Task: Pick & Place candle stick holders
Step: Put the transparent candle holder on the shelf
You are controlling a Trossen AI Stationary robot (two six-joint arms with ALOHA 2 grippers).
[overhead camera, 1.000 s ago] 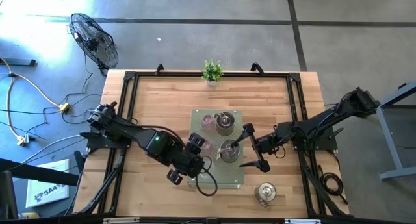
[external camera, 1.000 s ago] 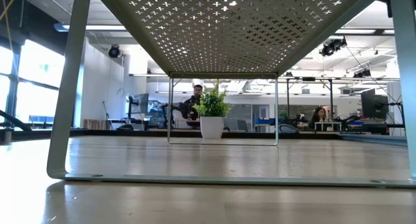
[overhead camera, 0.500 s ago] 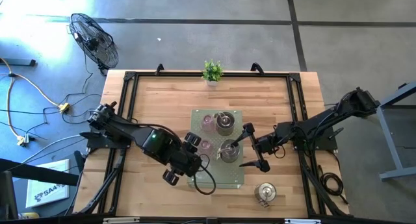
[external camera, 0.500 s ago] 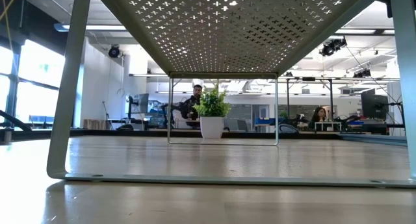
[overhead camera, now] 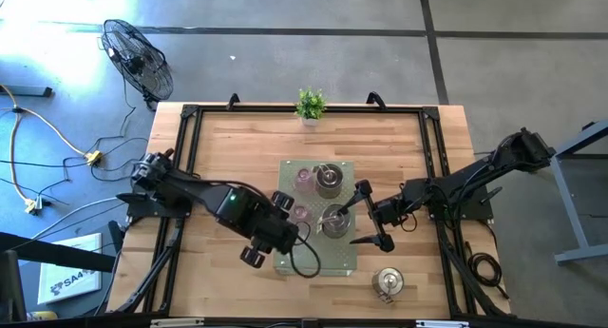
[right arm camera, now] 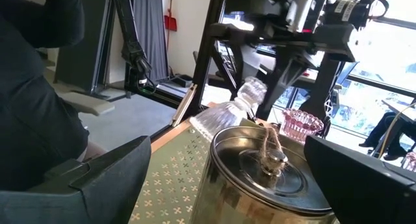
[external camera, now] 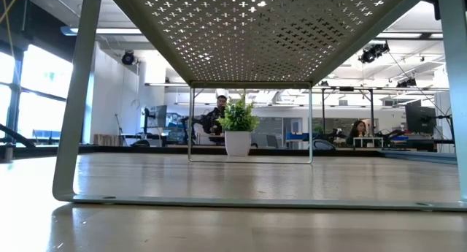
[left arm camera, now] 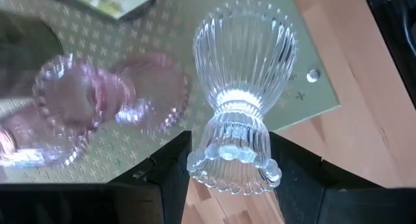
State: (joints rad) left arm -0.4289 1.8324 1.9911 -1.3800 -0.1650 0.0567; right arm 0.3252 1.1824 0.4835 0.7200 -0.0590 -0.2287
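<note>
A clear ribbed glass candle stick holder hangs over the near left corner of the green perforated stand, with my left gripper shut on it. On the stand are two pink glass holders and two silvery metal ones. A third silvery one sits on the wood by the near edge. My right gripper stands open and level just right of the nearer silvery holder, its fingers either side without touching. My left gripper pinches the clear holder by its narrow beaded end, one finger on each side. The fingers come steeply from above, slanting in from the table's left. The holder hangs tilted below them, wide cup end lowest, seemingly clear of the stand.
A small potted plant stands at the middle of the far edge. Black frame rails run along the table's sides. Bare wood lies left and right of the stand. A fan stands on the floor beyond the far left corner.
My left gripper has rolled and tipped a little where it is, still shut on the clear holder, whose wide end has swung slightly with it.
</note>
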